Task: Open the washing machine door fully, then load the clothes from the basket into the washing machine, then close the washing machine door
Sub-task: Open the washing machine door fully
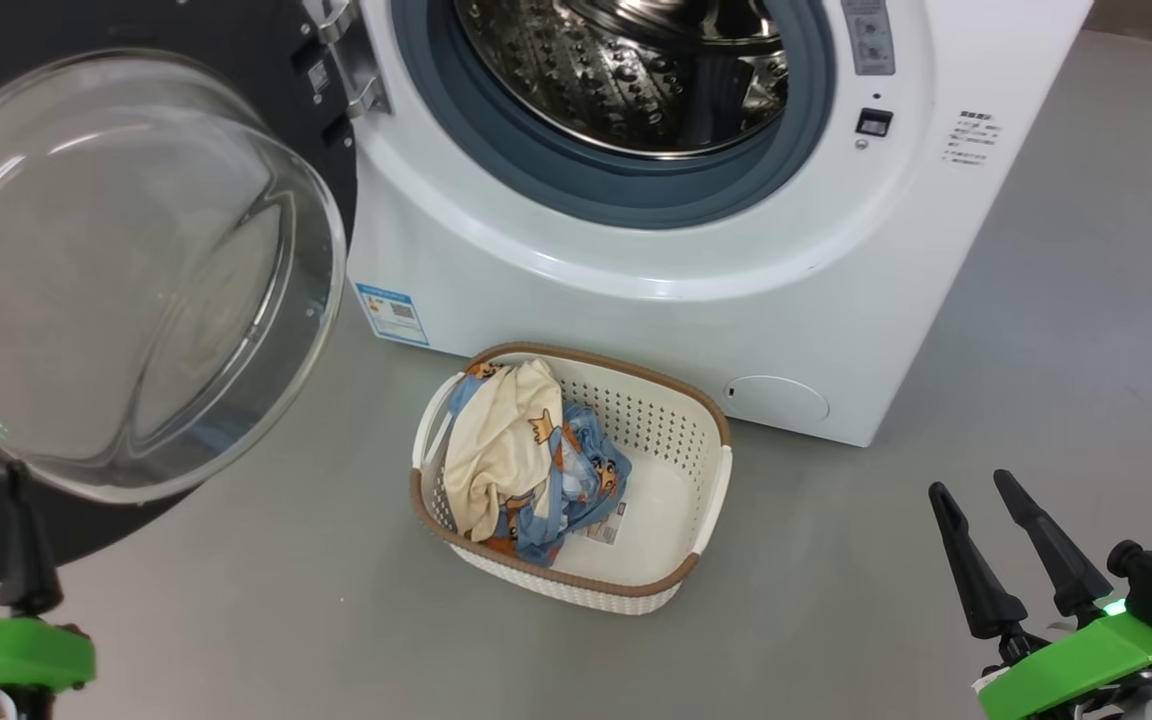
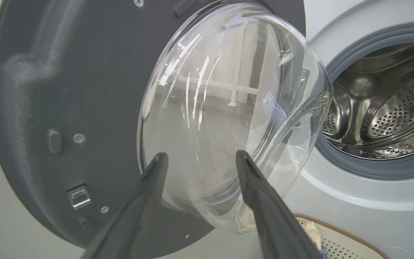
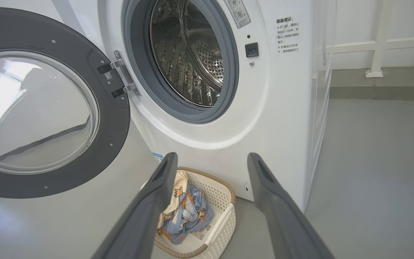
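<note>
The washing machine door [image 1: 126, 270] stands swung open to the left, its clear glass bowl bulging toward me. The white washing machine [image 1: 636, 260] shows its steel drum [image 1: 636, 70] with nothing in it. On the floor before it sits the basket [image 1: 626, 368], holding the clothes [image 1: 521, 460], cream-yellow over light blue, in its left half. My right gripper [image 1: 981, 495] is open, low and to the right of the basket. In its wrist view the right gripper [image 3: 212, 158] points over the basket [image 3: 225, 223]. My left gripper [image 2: 200, 158] is open just short of the door's glass [image 2: 228, 115], apart from it.
Grey floor [image 1: 1056, 330] stretches to the right of the machine. A white rail [image 3: 376, 46] stands along the far wall behind it. The open door's black rim [image 2: 67, 90] takes up the space to the left of the basket.
</note>
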Controlling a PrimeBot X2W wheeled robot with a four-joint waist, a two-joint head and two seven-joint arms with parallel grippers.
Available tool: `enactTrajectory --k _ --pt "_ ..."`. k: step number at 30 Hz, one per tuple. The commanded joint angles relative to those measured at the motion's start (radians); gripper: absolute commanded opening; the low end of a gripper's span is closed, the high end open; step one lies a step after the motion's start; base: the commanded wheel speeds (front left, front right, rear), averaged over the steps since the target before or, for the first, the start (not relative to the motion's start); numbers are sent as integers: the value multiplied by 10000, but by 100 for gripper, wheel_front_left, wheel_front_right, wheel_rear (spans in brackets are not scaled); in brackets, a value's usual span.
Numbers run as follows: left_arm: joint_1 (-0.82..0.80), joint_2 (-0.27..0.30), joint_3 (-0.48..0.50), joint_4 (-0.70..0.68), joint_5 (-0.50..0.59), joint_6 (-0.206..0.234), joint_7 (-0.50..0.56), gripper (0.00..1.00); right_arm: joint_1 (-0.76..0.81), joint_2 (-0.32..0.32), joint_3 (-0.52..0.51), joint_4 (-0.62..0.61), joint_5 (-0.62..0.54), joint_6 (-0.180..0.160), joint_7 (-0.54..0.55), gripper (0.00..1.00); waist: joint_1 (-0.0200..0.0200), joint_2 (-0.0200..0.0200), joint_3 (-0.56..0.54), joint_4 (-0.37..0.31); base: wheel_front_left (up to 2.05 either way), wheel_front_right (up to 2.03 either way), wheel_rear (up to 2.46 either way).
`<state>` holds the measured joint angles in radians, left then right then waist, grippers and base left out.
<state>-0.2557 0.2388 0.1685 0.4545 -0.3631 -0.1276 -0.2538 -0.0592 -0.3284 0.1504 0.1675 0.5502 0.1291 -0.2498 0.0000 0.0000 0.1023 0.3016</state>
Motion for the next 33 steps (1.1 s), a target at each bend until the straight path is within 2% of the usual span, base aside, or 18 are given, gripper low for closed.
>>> enactTrajectory --k 1,19,33 --pt "109 298 100 -599 -265 -29 -80 100 78 -228 149 -292 59 16 -120 100 0 0 -81 -133 0 0 0" --pt "1511 366 -1657 -2822 -1074 -30 -80 100 259 -177 -195 -485 20 16 -120 100 0 0 -223 -1552 0 0 0" --pt "1959 321 -2041 -3397 -1336 -30 -80 100 493 -160 -507 -630 13 16 -120 100 0 0 -316 -2634 0 0 0"
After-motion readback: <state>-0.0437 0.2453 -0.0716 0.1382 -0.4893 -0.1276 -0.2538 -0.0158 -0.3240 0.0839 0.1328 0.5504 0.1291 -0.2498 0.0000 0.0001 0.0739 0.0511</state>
